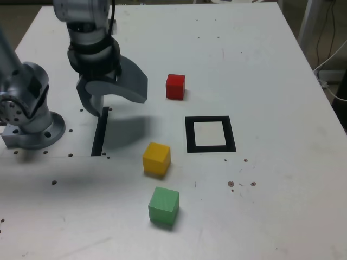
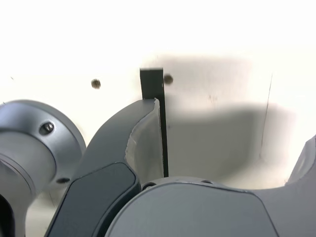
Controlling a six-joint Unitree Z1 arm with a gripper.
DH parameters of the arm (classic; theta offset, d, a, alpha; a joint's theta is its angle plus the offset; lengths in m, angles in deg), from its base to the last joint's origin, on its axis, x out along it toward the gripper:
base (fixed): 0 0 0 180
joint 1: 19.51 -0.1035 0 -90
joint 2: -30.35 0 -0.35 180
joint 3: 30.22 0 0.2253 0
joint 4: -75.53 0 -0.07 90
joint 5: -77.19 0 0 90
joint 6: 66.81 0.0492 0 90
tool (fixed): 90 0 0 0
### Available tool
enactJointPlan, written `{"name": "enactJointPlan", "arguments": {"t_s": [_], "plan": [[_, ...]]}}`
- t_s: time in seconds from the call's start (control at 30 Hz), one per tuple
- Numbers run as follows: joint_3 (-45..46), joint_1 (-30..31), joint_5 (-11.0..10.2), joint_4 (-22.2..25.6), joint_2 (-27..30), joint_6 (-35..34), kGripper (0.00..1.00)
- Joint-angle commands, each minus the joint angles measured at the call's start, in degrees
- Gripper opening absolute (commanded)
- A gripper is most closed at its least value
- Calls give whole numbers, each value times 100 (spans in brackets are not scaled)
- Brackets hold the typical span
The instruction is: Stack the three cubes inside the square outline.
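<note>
The gripper is wide open and holds nothing. Next to the black square, the yellow cube and red cube sit left; the green cube is lower left. Go slow, straight above one cube, then down.

Cubes matt and smooth, red, yellow, green; arm base satiny, metallic-looking.

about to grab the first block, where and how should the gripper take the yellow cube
Best from above, jaws across two opposite upright side faces: the yellow cube sits flat with nothing touching it. The wrist should probably turn to match, since the cube looks slightly rotated against the square outline.
</note>
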Motion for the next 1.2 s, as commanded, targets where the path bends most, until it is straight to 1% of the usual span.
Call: {"name": "enactJointPlan", "arguments": {"t_s": [0.0,0.1,0.2,0.43,0.53,0.63,0.73,0.9,1.0,1.17], "plan": [[5,8,-132,129,47,-5,99],[-10,8,-225,352,81,-5,99],[-55,8,-156,508,128,-5,100],[-106,8,364,384,162,20,100],[-98,8,632,529,146,94,99],[-167,8,793,649,111,143,99],[-353,-40,762,649,49,255,99],[-825,-265,688,705,-176,666,99],[-1221,-381,602,878,-340,865,99],[-2005,-596,374,1275,-753,1093,99]]}}
